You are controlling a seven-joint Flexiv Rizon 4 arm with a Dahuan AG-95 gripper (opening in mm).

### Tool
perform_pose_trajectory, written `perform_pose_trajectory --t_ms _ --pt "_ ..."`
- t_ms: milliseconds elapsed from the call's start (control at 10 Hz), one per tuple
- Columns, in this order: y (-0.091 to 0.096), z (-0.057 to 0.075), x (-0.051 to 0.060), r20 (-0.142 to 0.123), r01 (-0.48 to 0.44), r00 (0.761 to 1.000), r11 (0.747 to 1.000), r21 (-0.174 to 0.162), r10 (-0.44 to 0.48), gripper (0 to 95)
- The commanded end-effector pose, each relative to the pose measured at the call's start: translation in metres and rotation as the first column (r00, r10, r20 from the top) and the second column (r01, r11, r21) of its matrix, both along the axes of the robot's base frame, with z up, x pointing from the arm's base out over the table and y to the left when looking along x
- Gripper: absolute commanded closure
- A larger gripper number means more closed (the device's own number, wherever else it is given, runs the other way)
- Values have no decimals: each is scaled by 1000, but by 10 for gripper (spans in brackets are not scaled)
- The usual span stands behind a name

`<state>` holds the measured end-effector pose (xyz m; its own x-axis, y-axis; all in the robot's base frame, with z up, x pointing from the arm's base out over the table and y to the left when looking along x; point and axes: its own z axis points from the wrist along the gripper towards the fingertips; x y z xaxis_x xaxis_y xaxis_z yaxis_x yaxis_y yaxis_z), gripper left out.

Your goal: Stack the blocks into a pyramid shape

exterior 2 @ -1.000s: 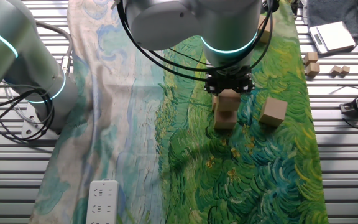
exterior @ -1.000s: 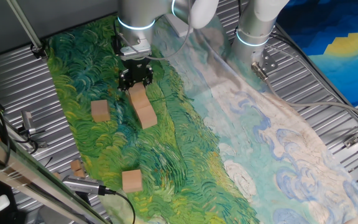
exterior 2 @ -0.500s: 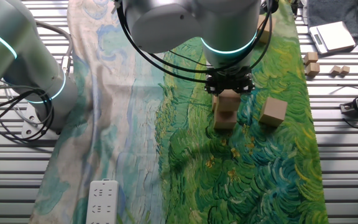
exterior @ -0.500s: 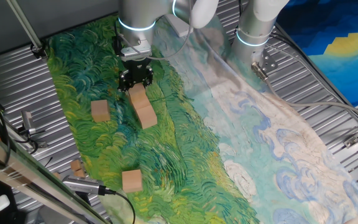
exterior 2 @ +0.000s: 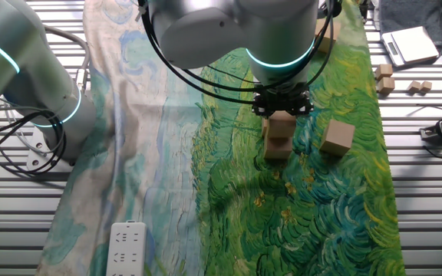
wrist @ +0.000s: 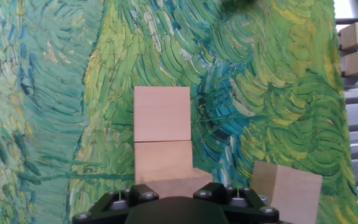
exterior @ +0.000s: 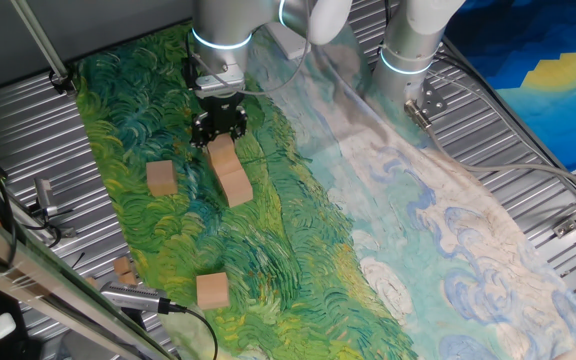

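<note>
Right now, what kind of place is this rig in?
Probably a robotics lab bench: a slatted metal table draped with a painting-print cloth, two robot arms mounted on it, loose wooden blocks, and a power strip.

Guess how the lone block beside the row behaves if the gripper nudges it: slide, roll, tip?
The lone block looks like a rigid wooden cube resting flat, so it probably slides, not rolls. The cloth under it may wrinkle and drag, which could tip it.
</note>
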<state>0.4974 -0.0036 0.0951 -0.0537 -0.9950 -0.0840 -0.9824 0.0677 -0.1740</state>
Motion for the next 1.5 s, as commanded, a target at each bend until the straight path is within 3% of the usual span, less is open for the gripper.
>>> perform_pose_trajectory --t_ms 100,1500 --pt "0 -2 0 5 0 1000 1000 1 0 950" --pt "0 -4 0 12 -10 1000 1000 -3 10 950"
